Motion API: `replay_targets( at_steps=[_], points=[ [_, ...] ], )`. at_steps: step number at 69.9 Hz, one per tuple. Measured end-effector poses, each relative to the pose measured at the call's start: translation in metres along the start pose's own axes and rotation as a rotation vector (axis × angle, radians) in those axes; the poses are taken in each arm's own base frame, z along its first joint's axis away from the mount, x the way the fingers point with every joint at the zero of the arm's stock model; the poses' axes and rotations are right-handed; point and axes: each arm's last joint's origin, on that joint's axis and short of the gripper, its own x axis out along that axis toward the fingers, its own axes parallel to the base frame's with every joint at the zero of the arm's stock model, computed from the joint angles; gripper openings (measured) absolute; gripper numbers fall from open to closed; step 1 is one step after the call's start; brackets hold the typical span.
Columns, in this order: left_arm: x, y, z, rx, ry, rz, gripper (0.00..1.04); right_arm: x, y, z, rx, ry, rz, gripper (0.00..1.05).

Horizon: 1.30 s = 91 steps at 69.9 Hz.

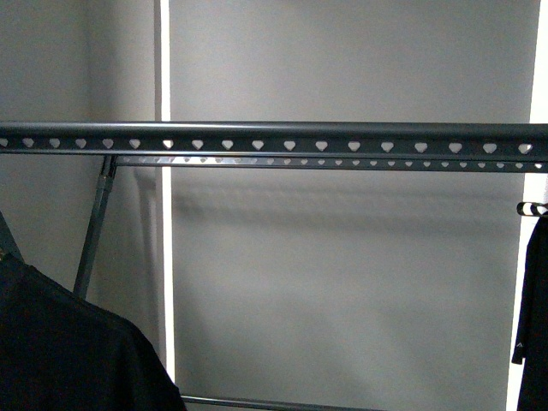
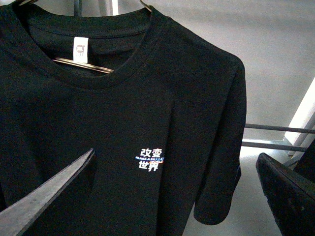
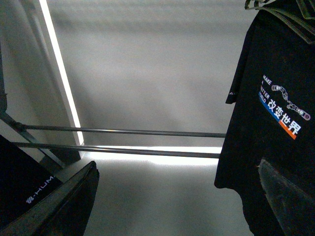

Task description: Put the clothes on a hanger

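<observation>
Grey wall backs a black T-shirt [image 2: 147, 98] printed "改变世界" in white.

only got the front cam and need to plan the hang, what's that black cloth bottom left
Observer: In the left wrist view it looks to be a black T-shirt on a coat hanger, with small white print on the chest.
Operator: is the left gripper clamped on it
Observer: No. The left gripper is open, its fingers spread in front of the shirt with nothing pinched.
Operator: and the right arm
Observer: The right gripper is open too and holds nothing. In its view hangs a black shirt with a robot-arm graphic.
</observation>
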Motion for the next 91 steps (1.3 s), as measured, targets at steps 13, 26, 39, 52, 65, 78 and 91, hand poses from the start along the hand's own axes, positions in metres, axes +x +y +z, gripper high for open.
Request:
replay_targets(
  at_steps=[13,26,39,52,65,78,91],
  points=[
    [0.0,0.0,0.0,0.0,0.0,0.0,0.98,0.0,0.0,0.0,0.0,0.0,0.0,0.97],
    [0.006,-0.008,-0.005,-0.085,0.197,-0.152,0.98,0.0,0.0,0.0,0.0,0.0,0.002,0.97],
    [0.036,-0.028,0.058,-0.277,0.122,0.019,0.98,0.0,0.0,0.0,0.0,0.0,0.002,0.97],
    [0.105,-0.034,0.093,-0.591,0.219,0.276,0.98,0.0,0.0,0.0,0.0,0.0,0.0,0.97],
    [0.174,-0.04,0.098,-0.771,0.236,0.368,0.98,0.0,0.0,0.0,0.0,0.0,0.0,0.97],
    [0.218,-0.044,0.1,-0.781,0.196,0.37,0.98,0.0,0.0,0.0,0.0,0.0,0.0,0.97],
    [0.253,-0.045,0.086,-0.714,0.22,0.438,0.78,0.0,0.0,0.0,0.0,0.0,0.0,0.97]
  ],
)
